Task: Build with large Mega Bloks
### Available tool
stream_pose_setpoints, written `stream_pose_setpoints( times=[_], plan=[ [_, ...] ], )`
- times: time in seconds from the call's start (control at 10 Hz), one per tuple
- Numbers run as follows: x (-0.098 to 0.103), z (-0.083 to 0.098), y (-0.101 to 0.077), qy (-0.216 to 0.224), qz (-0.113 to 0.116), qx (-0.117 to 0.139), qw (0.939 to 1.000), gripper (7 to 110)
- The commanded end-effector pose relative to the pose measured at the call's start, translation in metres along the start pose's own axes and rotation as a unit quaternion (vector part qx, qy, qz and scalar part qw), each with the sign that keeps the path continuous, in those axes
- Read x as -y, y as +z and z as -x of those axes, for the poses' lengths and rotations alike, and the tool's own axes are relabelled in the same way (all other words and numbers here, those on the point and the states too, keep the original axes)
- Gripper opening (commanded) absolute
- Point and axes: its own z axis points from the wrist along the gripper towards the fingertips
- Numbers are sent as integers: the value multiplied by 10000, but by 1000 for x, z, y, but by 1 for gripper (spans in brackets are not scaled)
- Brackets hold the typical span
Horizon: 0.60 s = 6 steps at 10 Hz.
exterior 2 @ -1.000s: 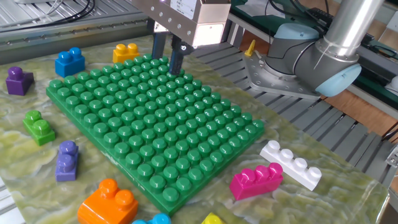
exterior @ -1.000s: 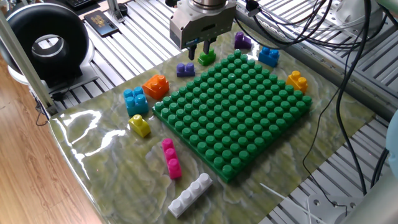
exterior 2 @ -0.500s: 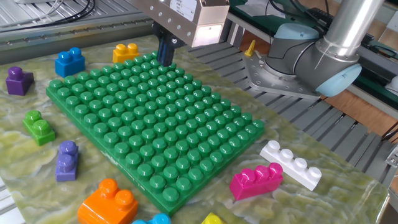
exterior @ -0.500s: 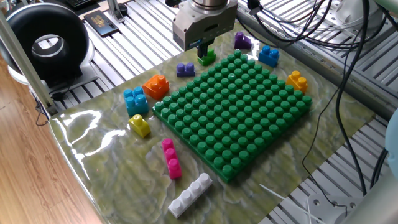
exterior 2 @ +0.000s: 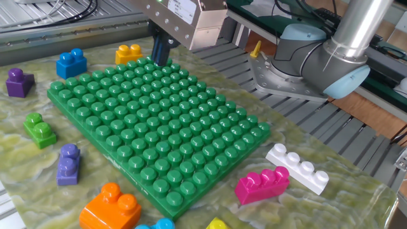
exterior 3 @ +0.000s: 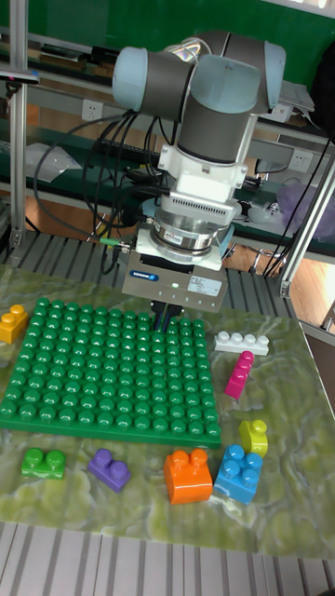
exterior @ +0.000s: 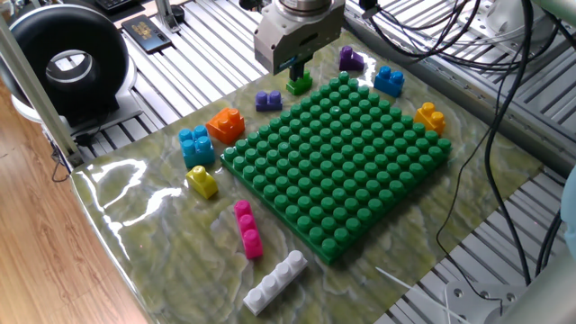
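The green baseplate (exterior: 337, 162) (exterior 2: 159, 127) (exterior 3: 112, 372) lies mid-table with no brick on it. Loose Mega Bloks ring it: white (exterior 2: 297, 167), pink (exterior 2: 262, 184), orange (exterior 2: 111, 207), violet (exterior 2: 68, 163), green (exterior 2: 39, 130), purple (exterior 2: 20, 83), blue (exterior 2: 72, 63), yellow (exterior 2: 129, 53). My gripper (exterior 2: 160, 54) (exterior: 295, 68) (exterior 3: 160, 318) hangs high over the studs at the plate's edge nearest the robot base. Its fingers are shut together and hold nothing.
A light-blue brick (exterior: 195, 146) and a yellow brick (exterior: 202, 182) sit off the plate's left corner. A black round device (exterior: 67, 63) stands at the back left. Cables (exterior: 486, 54) hang over the table's right side. Slatted metal surrounds the mat.
The fingers went from open to shut with nothing between them. The gripper slid a little along the plate's edge, leftward in the other fixed view. No brick moved.
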Motion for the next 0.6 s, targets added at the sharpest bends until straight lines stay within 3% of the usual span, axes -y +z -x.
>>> stream_pose_setpoints(
  times=[0.0, 0.1, 0.5],
  plan=[
    [5, -9, 0, -161, -46, -166, 9997, 7],
    [-7, -19, 1, -31, 178, -368, 9992, 7],
    [-6, -17, 5, 121, 121, -291, 9994, 7]
  ],
)
